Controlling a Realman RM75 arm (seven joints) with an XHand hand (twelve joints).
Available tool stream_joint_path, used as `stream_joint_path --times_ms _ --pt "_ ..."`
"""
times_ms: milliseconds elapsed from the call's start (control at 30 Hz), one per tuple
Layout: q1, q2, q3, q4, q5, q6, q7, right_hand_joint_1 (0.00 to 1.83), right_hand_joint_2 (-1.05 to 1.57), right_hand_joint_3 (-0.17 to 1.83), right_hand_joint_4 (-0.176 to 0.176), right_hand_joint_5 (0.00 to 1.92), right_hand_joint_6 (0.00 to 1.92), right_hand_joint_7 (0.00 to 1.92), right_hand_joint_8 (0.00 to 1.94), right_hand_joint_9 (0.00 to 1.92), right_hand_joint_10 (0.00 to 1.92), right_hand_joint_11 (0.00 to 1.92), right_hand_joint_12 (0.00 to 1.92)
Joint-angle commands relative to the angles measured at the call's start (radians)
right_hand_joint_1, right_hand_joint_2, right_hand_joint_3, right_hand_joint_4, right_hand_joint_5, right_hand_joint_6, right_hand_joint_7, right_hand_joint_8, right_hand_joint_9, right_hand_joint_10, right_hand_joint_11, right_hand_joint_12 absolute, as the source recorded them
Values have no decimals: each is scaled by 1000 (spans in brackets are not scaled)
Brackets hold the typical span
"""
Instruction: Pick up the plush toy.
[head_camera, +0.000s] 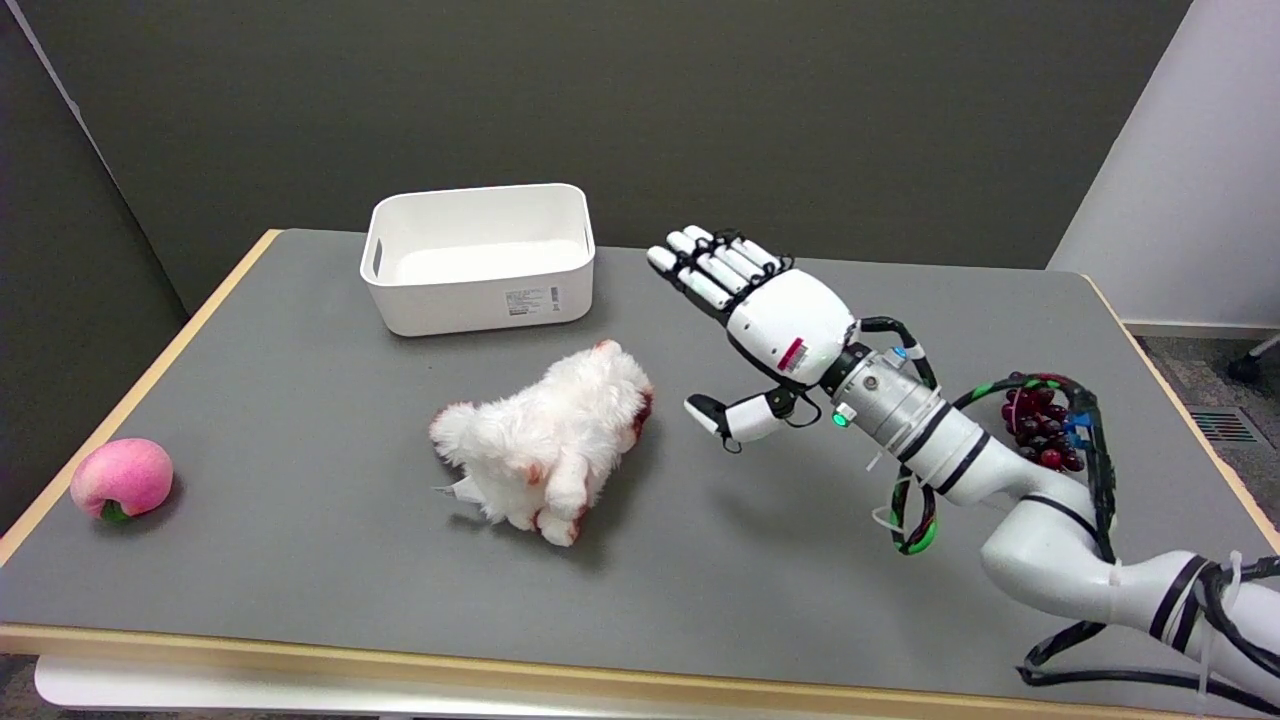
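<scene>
Head view shows the plush toy (548, 442) lying on its side near the middle of the grey counter (300, 560), white and fluffy with reddish patches, its paws turned toward the near edge. It sits alone with bare surface all around it, which looks like a deliberate layout: a grasp from the right or from above has room to close without bumping anything. The white bin (478, 256) stands behind it toward the far edge, well apart, the pink peach (122, 478) rests near the left edge, and a bunch of dark grapes (1035, 430) lies on the right, partly behind the arm's cables. The robot hand (770, 335) hangs in the air just to the right of the toy, not touching it. It holds nothing: the fingers (712, 265) are stretched out side by side, pointing up and to the left, and the thumb (730, 415) juts out low toward the toy, leaving a wide gap between them. The back of the palm faces the camera, so the palm looks turned toward the toy, a pose that seems made ready for a sideways scoop. The forearm slopes up from the lower right, wrist raised above the counter.
</scene>
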Motion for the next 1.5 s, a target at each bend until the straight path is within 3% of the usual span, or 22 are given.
stream_joint_path --times_ms 33,233,533,767,867,1267,1367,1433,1500 --pt "211 145 -162 25 -423 -114 221 706 579 704 25 -1 -1 -1 -1 -1 -1 -1 654" --pt "288 120 -218 -19 -675 -92 422 706 586 656 30 -1 -1 -1 -1 -1 -1 -1 543" --pt "426 8 -327 -145 -883 -70 648 695 591 637 33 -1 -1 -1 -1 -1 -1 -1 479" --pt "493 -95 -387 -273 -892 -74 667 691 591 623 34 -1 -1 -1 -1 -1 -1 -1 476" --pt "514 -128 -399 -316 -892 -69 667 689 515 811 33 -1 -1 -1 -1 -1 -1 -1 477" --pt "625 -226 -457 -462 -892 -38 674 682 527 822 33 -1 -1 -1 -1 -1 -1 -1 500" --pt "654 -238 -477 -480 -892 -38 676 689 593 686 27 -1 -1 -1 -1 -1 -1 -1 526" --pt "665 -242 -487 -482 -892 -37 677 685 612 768 11 -1 -1 -1 -1 -1 -1 -1 608" --pt "675 -247 -499 -482 -892 -32 679 693 583 921 -1 -1 -1 -1 -1 -1 136 -1 703"
